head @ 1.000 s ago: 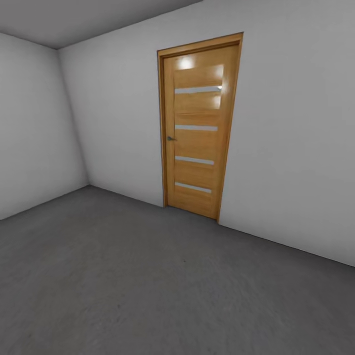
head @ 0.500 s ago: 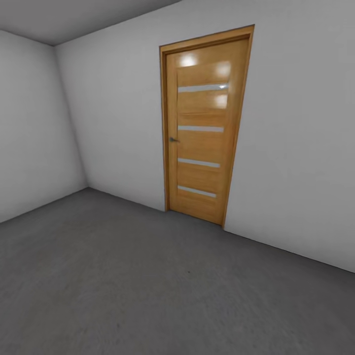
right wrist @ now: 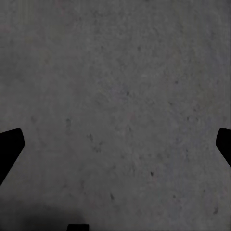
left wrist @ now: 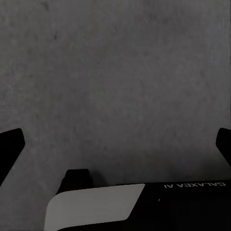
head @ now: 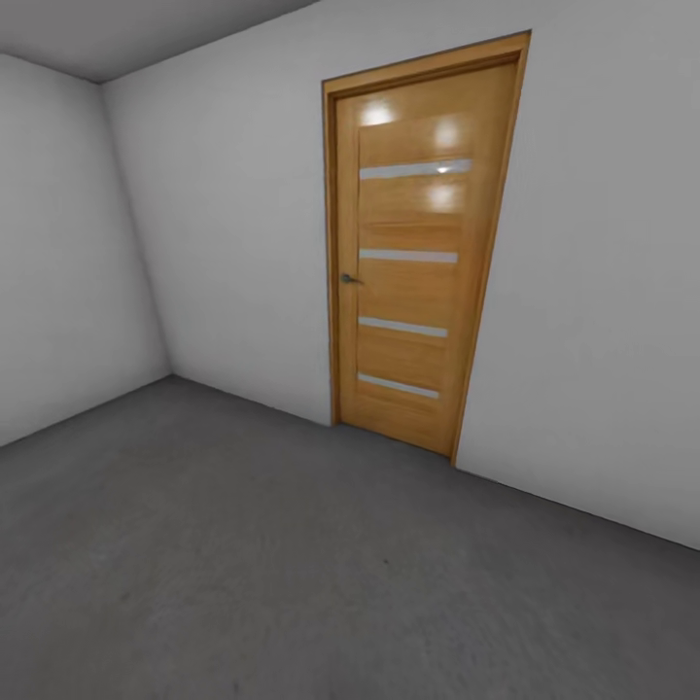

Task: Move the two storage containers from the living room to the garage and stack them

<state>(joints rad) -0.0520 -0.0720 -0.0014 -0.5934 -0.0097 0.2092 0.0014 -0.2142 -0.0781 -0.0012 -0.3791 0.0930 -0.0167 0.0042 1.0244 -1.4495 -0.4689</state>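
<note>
Head view: garage, wooden door (head: pixel 413 258) at 1 o'clock, concrete floor (head: pixel 243 564); left gripper (left wrist: pixel 115 144) and right gripper (right wrist: pixel 115 144) spread wide, empty.

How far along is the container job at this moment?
Done: nothing the pictures confirm. The robot faces the closed wooden door across the grey concrete floor of the garage. In hand: nothing; the left gripper and right gripper are open over bare concrete. Left: as far as these views tell, carrying in both containers and stacking them.
</note>
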